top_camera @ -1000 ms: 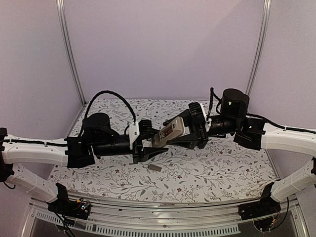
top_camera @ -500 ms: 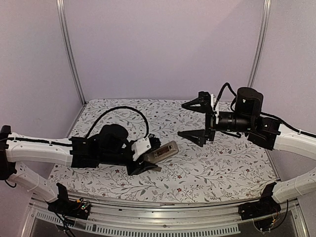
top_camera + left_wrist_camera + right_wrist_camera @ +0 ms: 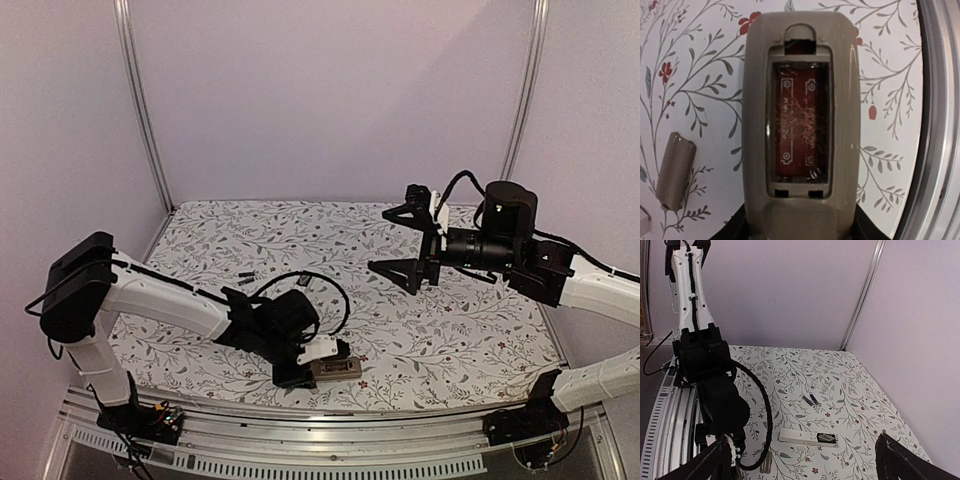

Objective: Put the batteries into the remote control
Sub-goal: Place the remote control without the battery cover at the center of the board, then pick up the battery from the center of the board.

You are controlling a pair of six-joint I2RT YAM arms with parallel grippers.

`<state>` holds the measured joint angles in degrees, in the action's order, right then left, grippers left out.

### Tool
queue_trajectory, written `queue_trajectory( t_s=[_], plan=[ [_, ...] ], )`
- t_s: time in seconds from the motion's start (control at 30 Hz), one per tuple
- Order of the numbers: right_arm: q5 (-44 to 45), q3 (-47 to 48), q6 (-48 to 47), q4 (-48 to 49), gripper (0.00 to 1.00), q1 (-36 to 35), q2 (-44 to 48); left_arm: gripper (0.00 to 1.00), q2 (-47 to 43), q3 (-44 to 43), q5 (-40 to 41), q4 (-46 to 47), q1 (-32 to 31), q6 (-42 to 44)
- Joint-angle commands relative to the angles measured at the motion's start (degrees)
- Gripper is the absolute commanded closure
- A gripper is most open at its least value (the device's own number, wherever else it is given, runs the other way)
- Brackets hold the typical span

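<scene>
My left gripper (image 3: 318,368) (image 3: 800,231) is shut on the near end of the grey remote control (image 3: 335,368) (image 3: 800,120), low at the table's front edge. The remote's battery bay faces up, uncovered, red inside, with nothing in it. Two slim dark batteries (image 3: 810,400) (image 3: 247,274) lie side by side on the floral table, far from both grippers. My right gripper (image 3: 402,242) (image 3: 805,465) hangs open above the right half of the table, with nothing between its fingers.
A grey battery cover (image 3: 675,170) (image 3: 765,462) lies on the table just behind the remote. A slim white device with a black window (image 3: 807,436) lies near the table's middle. The metal front rail (image 3: 935,150) runs close beside the remote. Walls enclose the other three sides.
A second ago both grippers held the remote in mid-air. The right gripper let go, opened wide and drew back right. The left arm carried the remote down to the front edge.
</scene>
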<state>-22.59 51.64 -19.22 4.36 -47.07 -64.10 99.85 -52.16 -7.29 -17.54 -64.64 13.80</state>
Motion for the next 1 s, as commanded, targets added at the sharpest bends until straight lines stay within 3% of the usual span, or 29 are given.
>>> queue_trajectory(
  t_s=[0.0, 0.33, 0.63, 0.73, 0.77, 0.87, 0.97],
  plan=[
    [0.8, -1.0, 0.4, -0.3, 0.01, 0.3, -0.2, 0.58, 4.4, -2.4, 0.0, -3.0, -0.7, 3.5],
    [0.3, -1.5, 0.5, 0.7, 0.01, 0.3, -0.6, 0.24, 4.1, -4.0, 1.4, -4.7, -0.7, 7.5],
    [0.2, -1.4, 1.5, 1.1, 0.01, 0.3, -0.5, 0.2, -8.1, -4.3, -5.4, -1.0, 1.5, 5.3],
    [2.3, -0.6, 2.5, 1.0, 0.01, 0.3, -0.9, 0.17, -14.5, -4.7, -8.8, 3.2, 8.9, -1.5],
    [3.2, -0.3, 3.2, 0.8, 0.01, 0.3, -1.1, 0.2, -15.7, -5.5, -10.3, 3.7, 12.9, -5.6],
    [3.7, 0.1, 4.3, 0.7, 0.01, 0.3, -1.5, 0.44, -15.9, -9.2, -9.4, 0.9, 27.0, -16.7],
    [3.7, 0.4, 5.1, 0.4, 0.01, 0.4, -2.1, 0.41, -14.0, -12.7, -3.1, -5.2, 34.9, -16.0]
  ],
)
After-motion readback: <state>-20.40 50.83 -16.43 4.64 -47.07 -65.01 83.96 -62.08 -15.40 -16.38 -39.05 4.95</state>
